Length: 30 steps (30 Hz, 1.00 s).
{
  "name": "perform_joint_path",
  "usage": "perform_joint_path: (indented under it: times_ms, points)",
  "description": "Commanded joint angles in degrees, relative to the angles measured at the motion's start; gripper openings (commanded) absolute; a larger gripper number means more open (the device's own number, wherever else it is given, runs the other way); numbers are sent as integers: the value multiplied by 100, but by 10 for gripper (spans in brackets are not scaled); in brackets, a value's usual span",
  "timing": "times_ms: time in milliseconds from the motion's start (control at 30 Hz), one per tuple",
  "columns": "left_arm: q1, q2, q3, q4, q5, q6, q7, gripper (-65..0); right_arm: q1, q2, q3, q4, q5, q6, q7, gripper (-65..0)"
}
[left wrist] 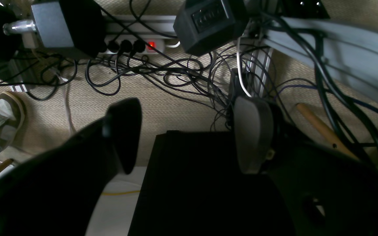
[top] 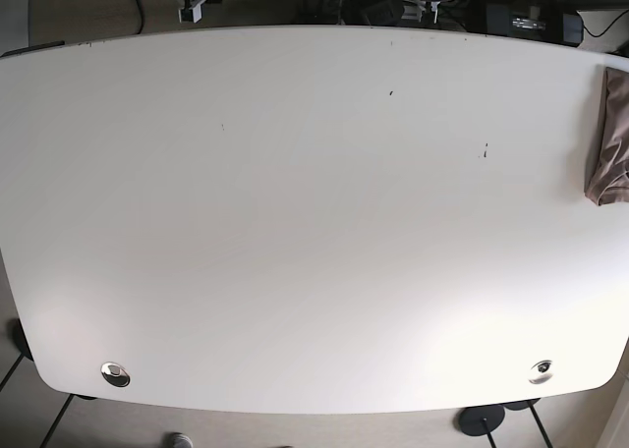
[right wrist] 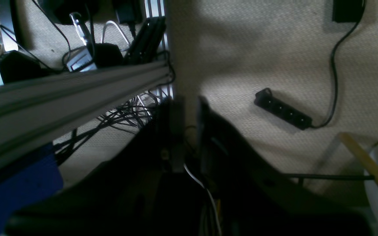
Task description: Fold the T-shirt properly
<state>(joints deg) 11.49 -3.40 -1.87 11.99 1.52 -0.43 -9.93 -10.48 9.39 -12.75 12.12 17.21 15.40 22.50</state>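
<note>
My left gripper (left wrist: 189, 134) has its dark fingers spread wide over a cable-strewn beige carpet (left wrist: 176, 108), while my right gripper (right wrist: 189, 131) has its fingers nearly together, gripping nothing. On base view I see the brownish T-shirt (top: 611, 148) bunched at the white table's (top: 295, 222) right edge.

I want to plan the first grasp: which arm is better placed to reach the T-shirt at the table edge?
Probably left: the T-shirt lies at the base view's right edge, the left arm's side. The left gripper is open; the right gripper looks shut.
</note>
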Motion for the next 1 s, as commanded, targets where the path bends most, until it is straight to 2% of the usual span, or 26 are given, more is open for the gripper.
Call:
perform_joint_path:
  times_ms: [33, 400, 1000]
  points:
    - [39, -23, 2, 5, 16, 23, -30, -246, -27, 61, 7, 9, 19, 21, 82, -595]
    - [146, -24, -1, 379, 8, 2, 0, -245, -198, 83, 9, 250, 37, 37, -108, -597]
    - [127, -40, 0, 411, -8, 35, -167, -243, -141, 91, -24, 225, 66, 28, -23, -595]
